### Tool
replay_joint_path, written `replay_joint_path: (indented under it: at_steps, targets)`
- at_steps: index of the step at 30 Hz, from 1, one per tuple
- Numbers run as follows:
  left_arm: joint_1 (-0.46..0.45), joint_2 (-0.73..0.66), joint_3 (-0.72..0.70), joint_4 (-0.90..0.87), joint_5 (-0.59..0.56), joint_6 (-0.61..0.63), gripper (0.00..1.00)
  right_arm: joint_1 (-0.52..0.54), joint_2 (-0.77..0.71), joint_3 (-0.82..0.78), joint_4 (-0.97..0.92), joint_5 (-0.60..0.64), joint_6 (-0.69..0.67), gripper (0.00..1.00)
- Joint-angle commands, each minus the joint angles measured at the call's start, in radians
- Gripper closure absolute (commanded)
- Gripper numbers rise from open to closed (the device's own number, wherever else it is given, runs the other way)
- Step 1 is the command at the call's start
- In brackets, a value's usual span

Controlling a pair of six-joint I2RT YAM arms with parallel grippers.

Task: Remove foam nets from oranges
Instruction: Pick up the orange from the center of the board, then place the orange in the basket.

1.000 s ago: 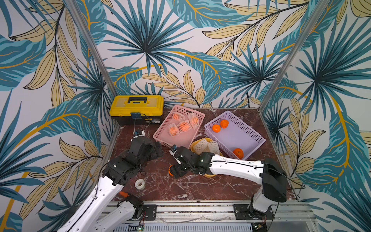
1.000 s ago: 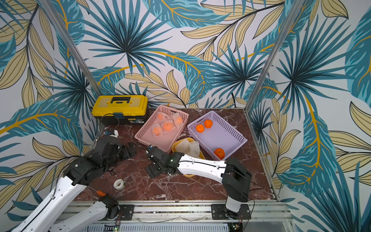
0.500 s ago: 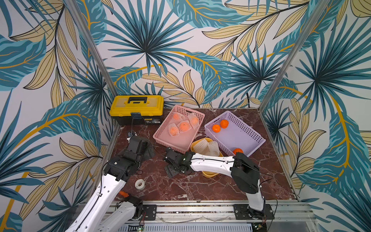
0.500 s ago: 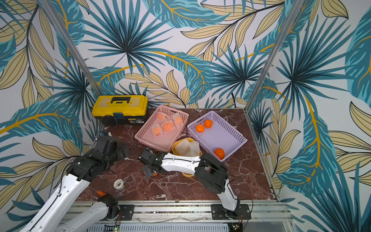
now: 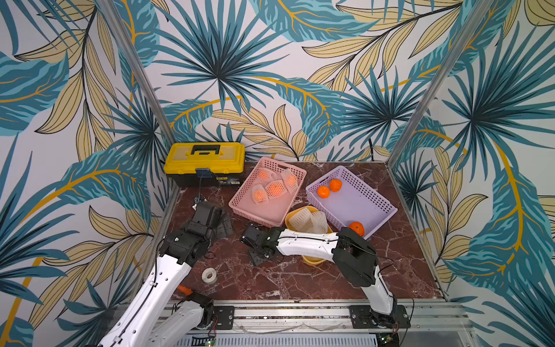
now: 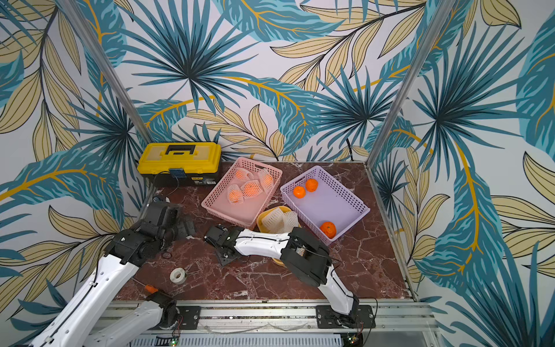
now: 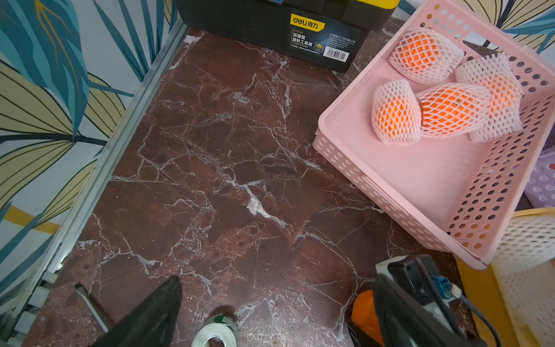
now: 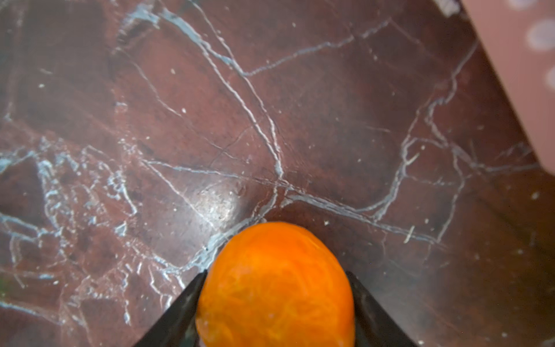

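Orange (image 8: 274,285), bare of netting, sits gripped by right fingers (image 8: 181,315) that have just closed mid-worktop; left fingers (image 7: 156,315) gape empty. Four netted oranges (image 7: 450,111) wait.

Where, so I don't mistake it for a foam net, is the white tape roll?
In both top views the tape roll lies on the marble table at its left front, beside the left arm.

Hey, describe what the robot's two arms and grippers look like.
Both the left arm and right arm have smooth white link shells with bulky black joints and thin black cables running alongside. The left gripper and right gripper are black, with tapered wedge-shaped fingers.
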Motion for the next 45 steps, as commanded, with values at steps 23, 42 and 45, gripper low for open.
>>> replay_joint_path:
  at_steps: [23, 42, 45]
  targets:
    - [0.008, -0.128, -0.019, 0.041, 0.075, 0.039, 0.01, -0.513, -0.806, -0.461, 0.193, -0.067, 0.156, 0.57]
    - [0.0, -0.106, -0.028, 0.056, 0.09, 0.064, 0.0, -1.035, -0.307, -0.333, 0.59, 0.062, 0.615, 0.41]
    - [0.0, -0.09, -0.025, 0.057, 0.09, 0.071, 0.0, -1.042, -0.259, -0.342, 0.647, 0.108, 0.682, 0.38]
